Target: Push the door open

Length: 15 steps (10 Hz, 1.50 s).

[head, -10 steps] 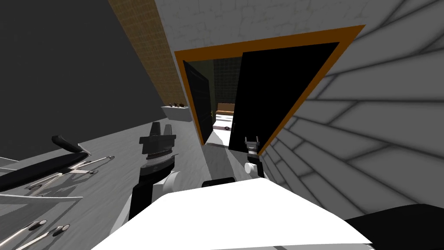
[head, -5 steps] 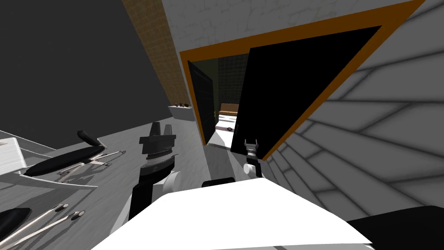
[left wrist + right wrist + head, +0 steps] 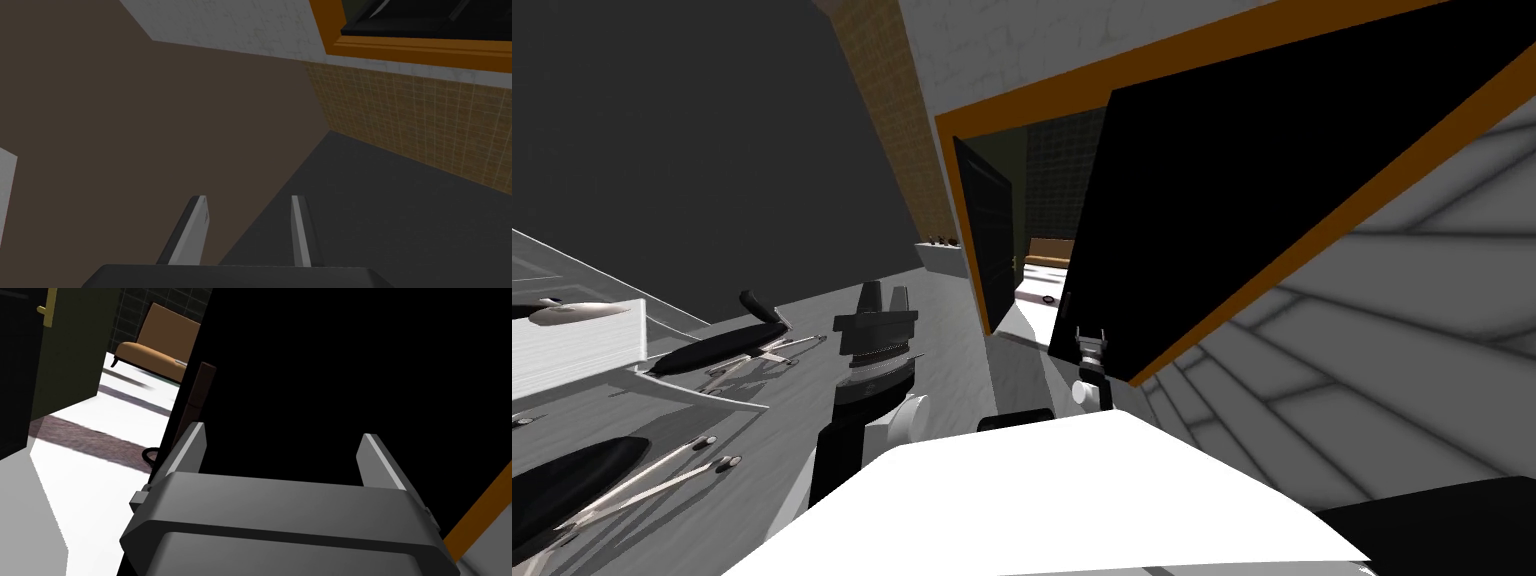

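Head camera: looks steeply down and forward, rolled, taking in the black door (image 3: pixel 1232 200) and orange frame (image 3: pixel 1032 102) ahead. Right wrist camera: close up against the same door, facing it. Left wrist camera: faces the walls (image 3: pixel 150 125), sharing the frame's edge with the head view

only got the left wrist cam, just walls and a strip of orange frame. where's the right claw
Observer: The right claw is open and held close up to the black door, near its free edge.
Operator: is that door open at all
Observer: Partly. The gap beside it shows a brown chair on a white floor beyond.
Operator: and where's my left arm next to it
Observer: The left claw is raised well to the left of the orange doorframe, away from the door.
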Motion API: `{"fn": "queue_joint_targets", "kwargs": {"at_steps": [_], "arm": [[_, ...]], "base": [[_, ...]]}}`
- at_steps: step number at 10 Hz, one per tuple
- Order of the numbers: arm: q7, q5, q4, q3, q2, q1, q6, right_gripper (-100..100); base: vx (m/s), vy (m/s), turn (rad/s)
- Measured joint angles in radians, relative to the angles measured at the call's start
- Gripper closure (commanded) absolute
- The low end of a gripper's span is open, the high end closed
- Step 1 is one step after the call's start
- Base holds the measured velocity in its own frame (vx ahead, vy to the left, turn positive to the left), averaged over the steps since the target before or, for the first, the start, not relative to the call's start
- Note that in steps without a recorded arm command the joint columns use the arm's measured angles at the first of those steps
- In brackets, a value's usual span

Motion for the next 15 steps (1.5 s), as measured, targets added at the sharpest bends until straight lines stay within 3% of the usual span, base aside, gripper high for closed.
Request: {"fn": "queue_joint_targets", "kwargs": {"at_steps": [3, 15], "arm": [[-0.043, -0.041, 0.074, -0.001, 0.012, -0.027, -0.012, -100], [-0.21, -0.17, 0.313, 0.007, 0.053, -0.077, -0.081, -100]], "base": [[0.106, -0.055, 0.147], [0.088, -0.063, 0.107]]}}
